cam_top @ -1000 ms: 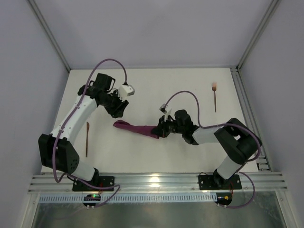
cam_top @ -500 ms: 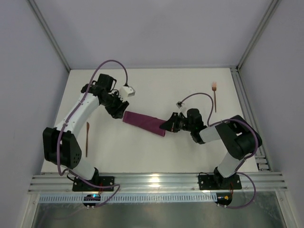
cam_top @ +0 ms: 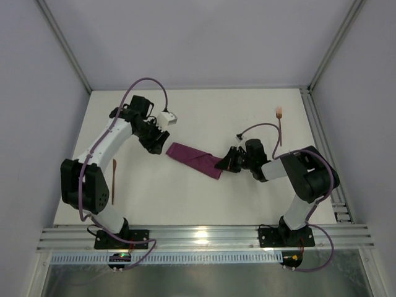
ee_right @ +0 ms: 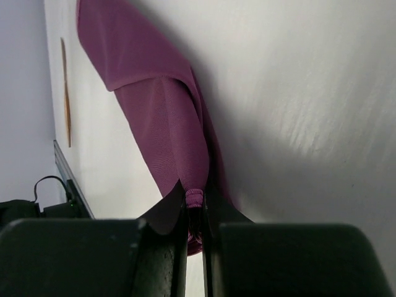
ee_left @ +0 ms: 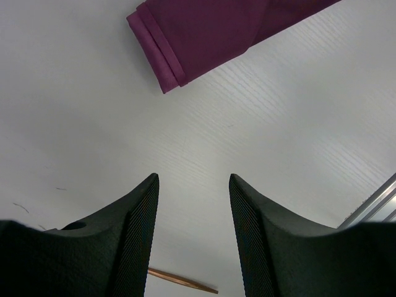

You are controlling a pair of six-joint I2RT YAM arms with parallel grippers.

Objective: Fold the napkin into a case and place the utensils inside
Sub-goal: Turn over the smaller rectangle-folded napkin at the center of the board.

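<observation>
- Right pincer (ee_right: 195, 199) is closed on one end of the napkin (ee_right: 158, 105), which stretches ahead of it as a narrow folded strip.
- Left pincer (ee_left: 193, 185) is parted and empty, just short of the other end.
- Step in hand: forming the case. Next, probably take the napkin's other end with the left pincer.

1. Top view: bright, even light from above; shadows on the table (cam_top: 185, 198) are soft and pale.
2. A white glare spot sits on the rail (cam_top: 199, 232) (front centre).
3. Left wrist view: sharp, the table grain is visible.
4. Right wrist view: a bright patch at the right, a dark shadow beside the napkin (ee_right: 154, 105).
</observation>
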